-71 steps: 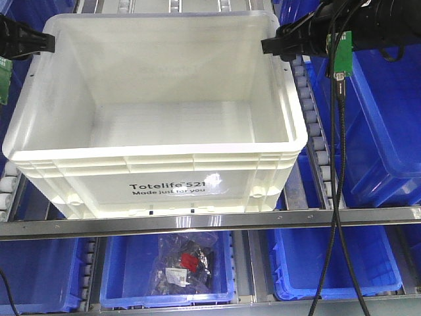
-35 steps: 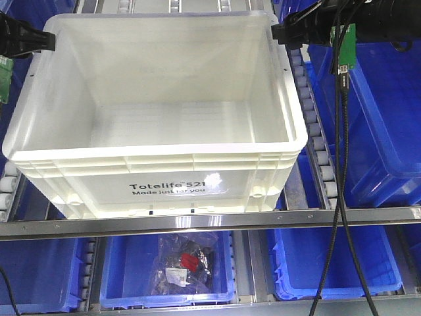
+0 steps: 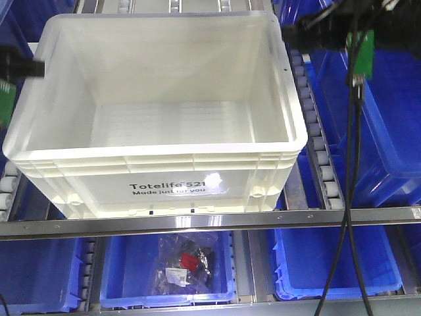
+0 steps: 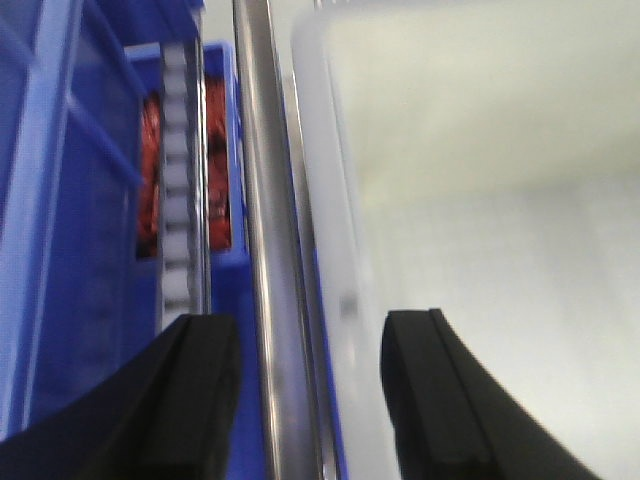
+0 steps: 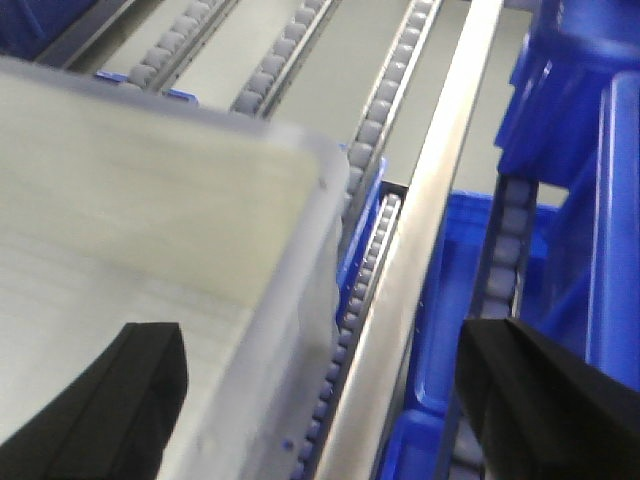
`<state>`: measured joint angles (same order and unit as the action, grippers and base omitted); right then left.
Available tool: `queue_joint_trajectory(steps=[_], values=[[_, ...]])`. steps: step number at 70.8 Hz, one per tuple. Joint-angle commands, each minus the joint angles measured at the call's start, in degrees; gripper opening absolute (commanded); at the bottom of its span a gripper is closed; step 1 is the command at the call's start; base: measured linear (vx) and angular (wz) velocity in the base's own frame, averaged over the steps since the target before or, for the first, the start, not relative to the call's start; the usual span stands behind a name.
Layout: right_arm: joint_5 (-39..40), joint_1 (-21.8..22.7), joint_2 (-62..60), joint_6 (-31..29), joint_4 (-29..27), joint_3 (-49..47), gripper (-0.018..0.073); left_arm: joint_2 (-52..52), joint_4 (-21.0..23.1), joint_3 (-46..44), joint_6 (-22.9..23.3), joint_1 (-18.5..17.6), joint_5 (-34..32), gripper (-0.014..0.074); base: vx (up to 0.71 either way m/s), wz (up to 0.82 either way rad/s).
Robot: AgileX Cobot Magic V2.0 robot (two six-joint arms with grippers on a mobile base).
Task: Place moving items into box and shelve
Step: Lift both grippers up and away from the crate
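The white box (image 3: 158,153), printed "Totelife 521", sits on the shelf's roller tracks. Its inside looks bare, and no plush toys show in any view. My left gripper (image 3: 29,67) is blurred, just outside the box's left rim. In the left wrist view my left gripper (image 4: 310,400) is open, its jaws on either side of the box's wall (image 4: 450,150) and a metal rail. My right gripper (image 3: 297,33) is off the box's far right corner. In the right wrist view my right gripper (image 5: 320,410) is open wide over the box's rim (image 5: 300,260).
Blue bins (image 3: 388,118) stand to the right of the box. More blue bins are on the lower shelf, one holding a bag of small parts (image 3: 184,263). A metal rail (image 3: 210,220) runs along the shelf front. Roller tracks (image 3: 316,131) flank the box.
Both grippers have come off the box's rim. The left one moved left and down a little, the right one moved right and up. The box has not moved.
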<state>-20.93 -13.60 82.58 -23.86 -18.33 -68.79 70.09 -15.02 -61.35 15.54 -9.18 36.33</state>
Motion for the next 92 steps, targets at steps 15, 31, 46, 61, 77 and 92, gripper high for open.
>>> queue_joint_trajectory(steps=[15, 31, 46, 61, 77, 92], values=[[17.14, 0.07, -15.12, -0.32, -0.42, 19.37, 0.0592, -15.51, -0.69, 15.16, 0.14, -0.35, -10.37, 0.0451, 0.00, 0.00], [18.28, 0.07, -30.27, -1.20, -0.29, 30.38, 0.0592, -32.21, -1.26, 25.18, -0.60, -0.35, -9.22, 0.0451, 0.00, 0.00], [16.15, 0.07, -47.55, -3.15, -0.29, 41.00, 0.0592, -50.74, -0.82, 32.49, -4.03, -0.35, 0.21, 0.0451, 0.00, 0.00], [18.11, 0.07, -60.13, -4.17, -0.29, 51.54, 0.0592, -64.19, -0.52, 37.93, -4.22, -0.35, 0.14, 0.0451, 0.00, 0.00], [37.69, 0.07, -58.01, -3.64, -0.53, 58.17, 0.0592, -64.84, -1.22, 43.74, -4.84, -0.35, -12.92, 0.0451, 0.00, 0.00], [37.60, 0.07, -57.87, 0.58, -0.50, 58.17, 0.0592, -64.85, -0.64, 43.74, -1.34, -0.35, -15.19, 0.0451, 0.00, 0.00]])
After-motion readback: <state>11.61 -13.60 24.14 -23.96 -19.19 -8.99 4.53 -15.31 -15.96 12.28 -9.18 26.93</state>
